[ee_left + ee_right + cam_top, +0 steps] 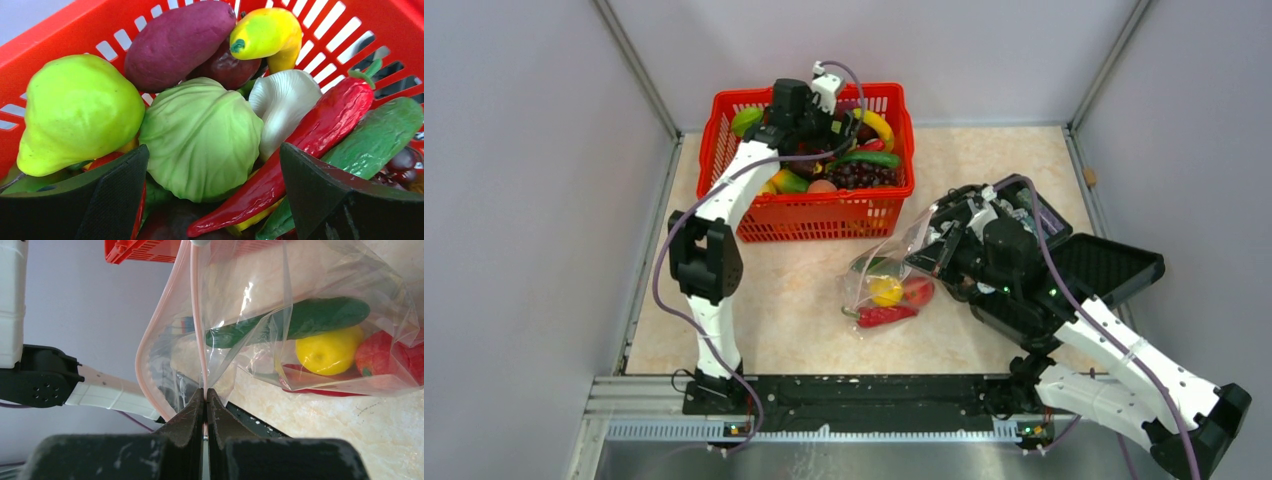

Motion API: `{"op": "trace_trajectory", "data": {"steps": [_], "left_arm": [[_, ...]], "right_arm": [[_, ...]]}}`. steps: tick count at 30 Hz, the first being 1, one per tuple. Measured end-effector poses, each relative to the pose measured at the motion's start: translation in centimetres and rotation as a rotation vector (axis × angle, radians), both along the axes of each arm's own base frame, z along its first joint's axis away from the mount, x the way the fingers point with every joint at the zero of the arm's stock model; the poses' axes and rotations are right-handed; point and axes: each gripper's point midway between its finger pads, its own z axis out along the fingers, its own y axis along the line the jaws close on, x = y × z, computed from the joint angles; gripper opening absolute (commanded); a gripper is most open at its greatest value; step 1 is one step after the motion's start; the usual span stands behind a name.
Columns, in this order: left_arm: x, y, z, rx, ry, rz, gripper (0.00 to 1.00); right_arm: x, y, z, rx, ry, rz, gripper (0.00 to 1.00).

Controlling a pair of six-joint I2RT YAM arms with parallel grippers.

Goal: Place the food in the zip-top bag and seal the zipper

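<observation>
The clear zip-top bag (pixel 886 285) lies mid-table with a cucumber (pixel 300 320), a yellow lemon (pixel 327 350), a red tomato (pixel 385 357) and a red chili (pixel 886 315) inside. My right gripper (pixel 205 392) is shut on the bag's pinkish zipper strip (pixel 196 315) and holds the mouth up and open. My left gripper (pixel 212 165) is open, low inside the red basket (pixel 814 215), its fingers on either side of a green cabbage (pixel 200 137) and a red chili (pixel 310 135). A green pear (pixel 75 112) lies to the left.
The basket also holds a purple sweet potato (pixel 177 42), a yellow fruit (pixel 267 32), a white mushroom (pixel 285 102), a cucumber (pixel 380 132) and grapes (pixel 859 175). An open black case (pixel 1094 265) lies under my right arm. Grey walls enclose the table.
</observation>
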Motion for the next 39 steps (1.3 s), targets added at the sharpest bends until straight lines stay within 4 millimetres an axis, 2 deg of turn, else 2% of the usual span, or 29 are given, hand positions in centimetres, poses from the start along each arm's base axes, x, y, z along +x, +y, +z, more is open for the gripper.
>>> {"op": "trace_trajectory", "data": {"steps": [9, 11, 15, 19, 22, 25, 29, 37, 39], "left_arm": [[2.2, 0.2, -2.0, 0.108, 0.022, 0.08, 0.94], [2.2, 0.1, -2.0, 0.116, 0.024, 0.088, 0.87], [2.0, 0.1, -2.1, 0.123, 0.029, 0.091, 0.53], [1.8, -0.1, -2.1, 0.118, 0.036, 0.081, 0.33], [1.4, 0.0, -2.0, 0.112, 0.029, 0.075, 0.24], [0.3, 0.2, -1.4, 0.101, 0.022, 0.07, 0.22], [-1.9, 1.2, 1.3, 0.079, -0.019, 0.076, 0.25], [-7.2, 2.5, 10.3, -0.041, -0.194, 0.073, 0.32], [-8.2, 2.7, 11.8, -0.068, -0.233, 0.075, 0.32]], "right_arm": [[0.0, 0.0, 0.0, 0.001, -0.001, 0.0, 0.0], [0.0, 0.0, 0.1, 0.001, -0.002, -0.001, 0.0], [0.0, -0.1, 0.2, 0.004, -0.005, -0.002, 0.0], [0.0, -0.1, 0.2, 0.004, -0.005, -0.003, 0.0], [0.0, -0.1, 0.2, 0.004, -0.005, -0.004, 0.0], [0.0, -0.1, 0.2, 0.005, -0.004, -0.006, 0.0], [0.0, -0.1, 0.2, 0.005, -0.004, -0.007, 0.0], [0.0, -0.1, 0.2, 0.005, -0.004, -0.007, 0.0], [0.0, -0.1, 0.2, 0.005, -0.004, -0.006, 0.0]]}}
